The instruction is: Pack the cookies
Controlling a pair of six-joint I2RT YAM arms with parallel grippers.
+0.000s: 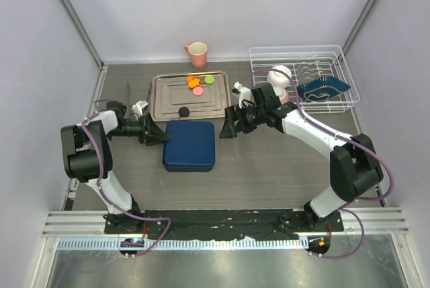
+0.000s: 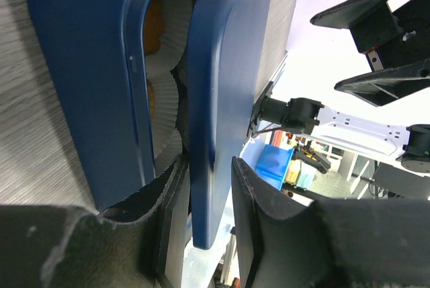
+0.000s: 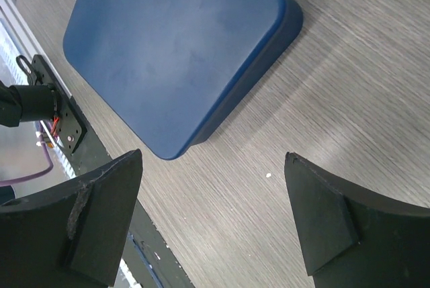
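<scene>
The big grey table (image 1: pixel 269 180) holds everything. At the back right sits a white wire rack (image 1: pixel 302 49), and at the back middle a flat metal tray (image 1: pixel 168 93), its long side running left to right. Just in front of the tray is the dark blue box (image 1: pixel 189 146). Its lid (image 2: pixel 225 100) is tipped up a little on the left side, so I can peek in and see white paper cups (image 2: pixel 164 100) with orange cookies (image 2: pixel 153 16) inside. The left gripper (image 2: pixel 208 174) is at that edge, one finger on each side of the lid's rim, and it looks to me like it is pinching the lid. The right gripper (image 3: pixel 213 156) is wide open with nothing in it, over bare table just off the box's right side. The loose cookies (image 1: pixel 196 85) are on the tray: orange, pink and green ones bunched near the back, and one black cookie (image 1: pixel 183 111) alone near the front edge. So from both grippers they lie past the box, farther from the arm bases. They are round, so there is no long way to line up with. I think the right gripper should fetch them, since it is free and closer to the bunch.
</scene>
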